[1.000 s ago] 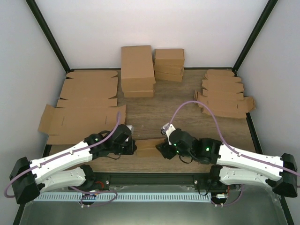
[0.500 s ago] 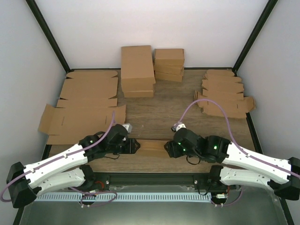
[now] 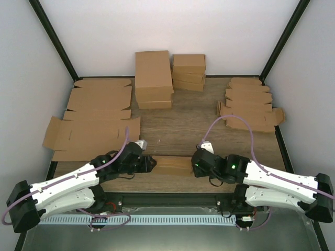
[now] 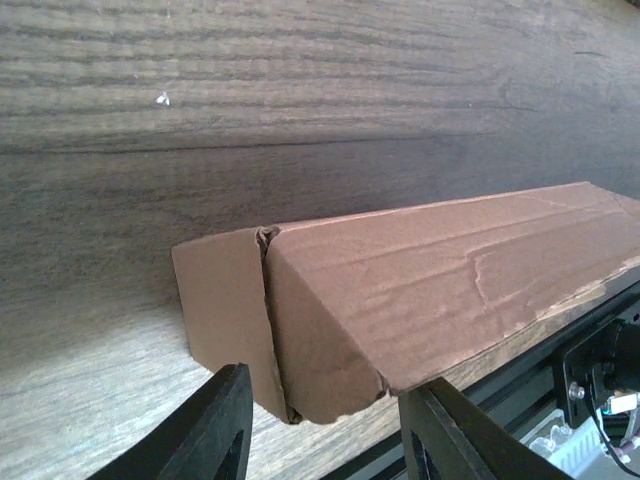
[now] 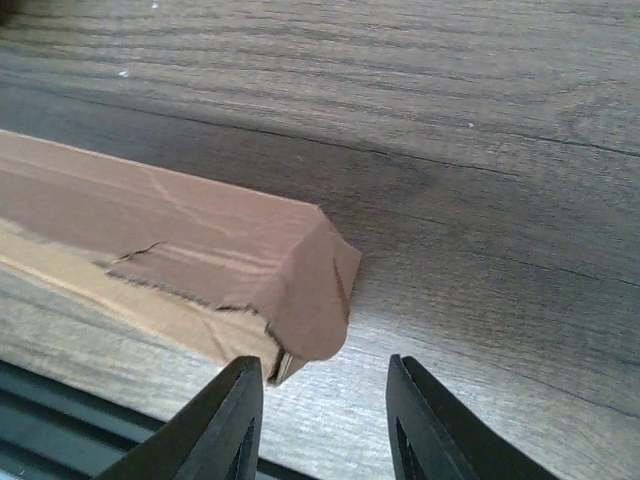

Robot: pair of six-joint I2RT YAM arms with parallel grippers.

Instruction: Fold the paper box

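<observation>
- The paper box (image 3: 172, 164) lies on the wooden table (image 3: 178, 123) close to its near edge. Its long side runs left to right, between my two grippers.
- My left gripper (image 3: 151, 163) sits at the box's left end. In the left wrist view its fingers (image 4: 215, 420) are spread, and the lower corner of that end sits between their tips. The jaws are released, not clamped on the cardboard.
- From that wrist the box (image 4: 450, 280) looks closed into a long oblong. A narrow end flap is folded across, with a seam where it meets the long panel.
- My right gripper (image 3: 192, 166) is at the box's right end. The right wrist view shows its fingers (image 5: 235, 420) parted, with the box's corner just beside the left one. Bare table shows between the box and the other finger, so this hand is also released and grasps nothing.
- On that side the box (image 5: 180, 250) has a folded-in end and a ragged, torn-looking edge along its near lower side.
- All the cardboard faces I can see are plain brown.
- Large flat cardboard sheets (image 3: 97, 117) lie on the left of the table.
- Two stacks of closed brown boxes (image 3: 153, 78) stand at the back.
- A pile of small die-cut blanks (image 3: 250, 107) lies at the right, well apart from the paper box.
</observation>
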